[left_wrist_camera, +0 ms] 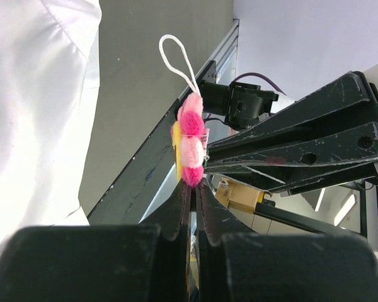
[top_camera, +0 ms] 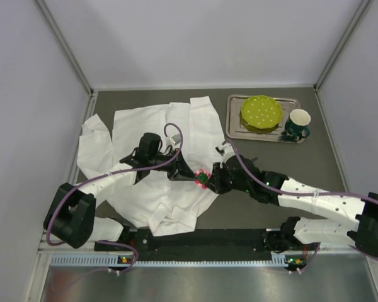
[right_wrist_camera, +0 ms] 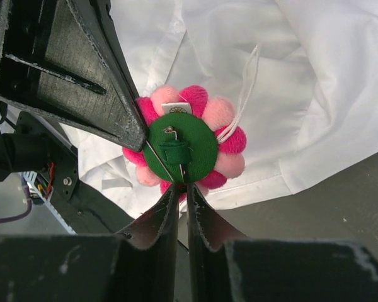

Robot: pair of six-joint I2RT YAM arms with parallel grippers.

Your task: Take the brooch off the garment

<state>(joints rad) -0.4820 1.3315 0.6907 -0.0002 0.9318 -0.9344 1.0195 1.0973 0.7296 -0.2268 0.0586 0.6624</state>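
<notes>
Far left, the big white wrinkled thin-fabric shirt (top_camera: 132, 132) lies spread on the dark grey table (top_camera: 271, 157), collar toward the near table edge. Its near edge is in view between my arms.

My left gripper (left_wrist_camera: 192, 184) is over the shirt's right half, jaws nearly together w/ the tips nipping the edge of the small round flower-shaped brooch (right_wrist_camera: 176, 148).

The brooch has bright pink and pale pink pompom petals round a green felt back w/ a metal pin and a small white tag. A thin white cord loop (left_wrist_camera: 176, 53) comes off it. Edge-on I catch just a sliver of yellow; the front face is turned away from every cam. It sits between my two grippers, above the shirt's right edge. Can't tell if the pin still catches cloth.

My right gripper (right_wrist_camera: 181, 187) is closed on the brooch's lower rim.

Further right, apart from all this, is a silver metal tray (top_camera: 234, 129) carrying a yellow-green dotted round thing (top_camera: 261, 112), type unclear, w/ a dark green mug (top_camera: 297, 124) at the tray's right end.
</notes>
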